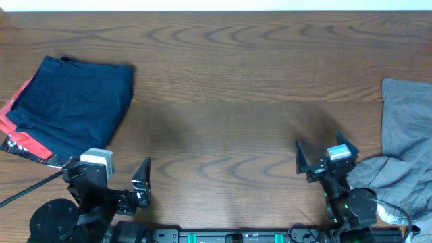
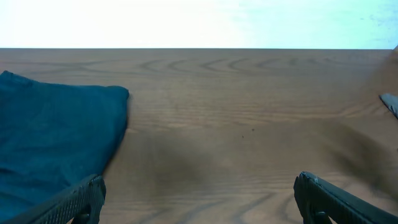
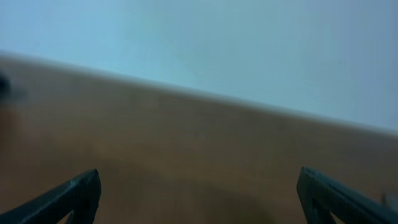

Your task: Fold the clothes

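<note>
The left gripper point(image 2: 199, 186) and right gripper point(image 1: 320, 152) sit at the near edge, jaws wide apart and empty, seemingly between garments: navy shorts point(image 1: 71, 104) lie folded over a red piece point(image 1: 19, 131) at left, while the grey garment point(image 1: 405, 135) lies crumpled at right.

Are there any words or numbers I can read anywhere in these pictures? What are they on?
None can be read.
The navy garment, the grey garment and the wooden table show no writing.
The red garment has a dark and white patch at its edge, too small to tell if it is writing.
</note>
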Robot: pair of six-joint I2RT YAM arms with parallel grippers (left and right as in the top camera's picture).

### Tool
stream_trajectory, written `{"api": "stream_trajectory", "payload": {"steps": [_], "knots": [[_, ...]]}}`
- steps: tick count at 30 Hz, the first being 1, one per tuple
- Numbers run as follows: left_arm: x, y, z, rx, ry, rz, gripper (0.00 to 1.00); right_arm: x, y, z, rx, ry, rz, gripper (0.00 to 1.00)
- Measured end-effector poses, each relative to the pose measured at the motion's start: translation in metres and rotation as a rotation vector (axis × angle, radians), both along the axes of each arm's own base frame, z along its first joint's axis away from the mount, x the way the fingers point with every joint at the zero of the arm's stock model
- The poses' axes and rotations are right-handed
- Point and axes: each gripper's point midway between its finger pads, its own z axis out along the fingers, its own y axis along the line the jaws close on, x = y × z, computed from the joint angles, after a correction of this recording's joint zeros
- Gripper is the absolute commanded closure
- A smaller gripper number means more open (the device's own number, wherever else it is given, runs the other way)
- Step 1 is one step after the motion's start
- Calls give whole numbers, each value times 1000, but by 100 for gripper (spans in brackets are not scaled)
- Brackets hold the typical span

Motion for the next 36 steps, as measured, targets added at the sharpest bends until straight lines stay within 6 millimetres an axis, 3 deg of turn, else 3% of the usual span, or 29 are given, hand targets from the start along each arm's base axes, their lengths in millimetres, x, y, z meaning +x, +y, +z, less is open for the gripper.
{"api": "stream_trajectory", "payload": {"steps": [5,36], "knots": [[0,0,0,0,0,1,2,2,-9,-2,-17,1,-40,1],[0,0,0,2,0,0,2,2,-9,-2,-24,-1,-40,1]]}}
